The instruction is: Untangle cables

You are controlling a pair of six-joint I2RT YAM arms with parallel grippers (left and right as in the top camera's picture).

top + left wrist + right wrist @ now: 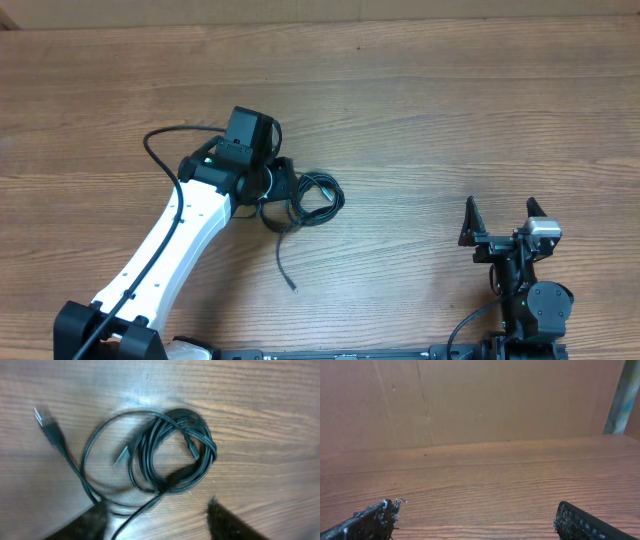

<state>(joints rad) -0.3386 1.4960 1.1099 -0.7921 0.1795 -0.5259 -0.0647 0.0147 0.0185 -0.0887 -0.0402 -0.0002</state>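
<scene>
Closest to your side, your right gripper point(502, 212) is parked well above the table near its base with the jaws spread as wide as they go, nothing between them. Its wrist cam just sees bare wood table point(450, 100) and a brown board wall point(495, 400) at the back.

A bit further out, the white left arm point(180, 235) reaches diagonally toward the middle of the table. Your left gripper point(157, 507) hovers right over the near edge of the cables point(210, 450). Its fingers point(227, 522) look blurry in the wrist cam, but they're clearly apart and not pinching anything. One strand runs across the table in the gap, close to the left finger.

The cables themselves sit just past the fingertips, roughly mid-table: a messy black coil of several overlapping loops, lying flat. One loose tail point(282, 262) trails back toward you, and a strand with a plug point(48, 427) sticks out to the side of the coil.
</scene>
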